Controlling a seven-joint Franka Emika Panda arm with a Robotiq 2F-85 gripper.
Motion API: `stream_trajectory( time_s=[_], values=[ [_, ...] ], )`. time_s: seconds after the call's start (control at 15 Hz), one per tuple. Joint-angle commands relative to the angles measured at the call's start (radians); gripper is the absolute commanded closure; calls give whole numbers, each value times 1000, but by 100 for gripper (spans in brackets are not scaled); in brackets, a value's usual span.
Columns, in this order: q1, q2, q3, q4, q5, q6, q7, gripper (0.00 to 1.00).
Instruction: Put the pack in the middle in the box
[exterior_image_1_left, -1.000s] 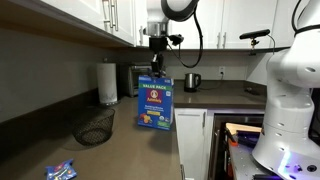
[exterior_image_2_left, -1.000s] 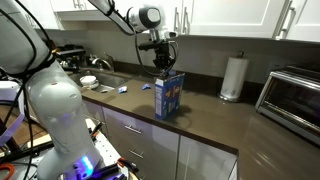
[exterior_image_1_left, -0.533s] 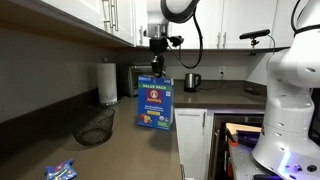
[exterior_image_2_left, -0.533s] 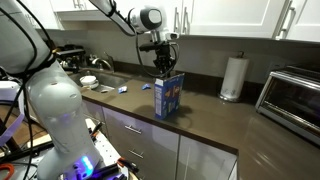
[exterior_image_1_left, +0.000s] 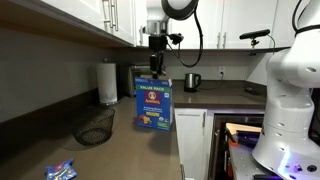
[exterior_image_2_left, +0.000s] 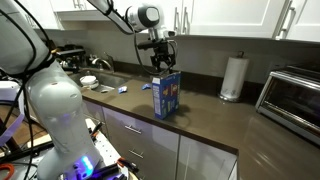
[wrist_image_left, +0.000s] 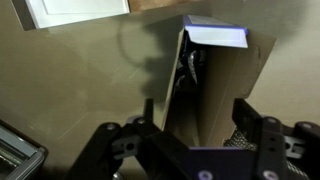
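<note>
Dark countertop (exterior_image_1_left: 122, 155), blue box (exterior_image_1_left: 153, 104) upright, wire basket (exterior_image_1_left: 95, 127), paper towel roll (exterior_image_1_left: 108, 82)

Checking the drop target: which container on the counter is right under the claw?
The tall blue box, upright with its top open beneath the claw; the black wire basket sits apart, away from the arm.

Your gripper (wrist_image_left: 197, 128) shows along the bottom, jaws spread wide, its fingers (wrist_image_left: 145, 130) set to either side of the box (wrist_image_left: 215, 95). You are looking straight down into the box's open top, with a blue flap (wrist_image_left: 215, 35) at its far end. A dark shape (wrist_image_left: 190, 65) sits inside; what it is cannot be told. The worktop (wrist_image_left: 80, 80) around it ends at a white panel (wrist_image_left: 75, 10) by its top-left edge.
</note>
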Motion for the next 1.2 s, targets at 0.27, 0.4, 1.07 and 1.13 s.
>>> stream_trajectory(
  time_s=[0.27,0.4,1.07,1.13],
  values=[
    [2,-67,39,-19,-44,-23,-5,0],
    [13,-74,38,-23,-26,-19,-22,0],
    [197,-66,87,-111,87,44,-177,0],
    [217,-62,90,-113,101,47,-202,0]
  ],
)
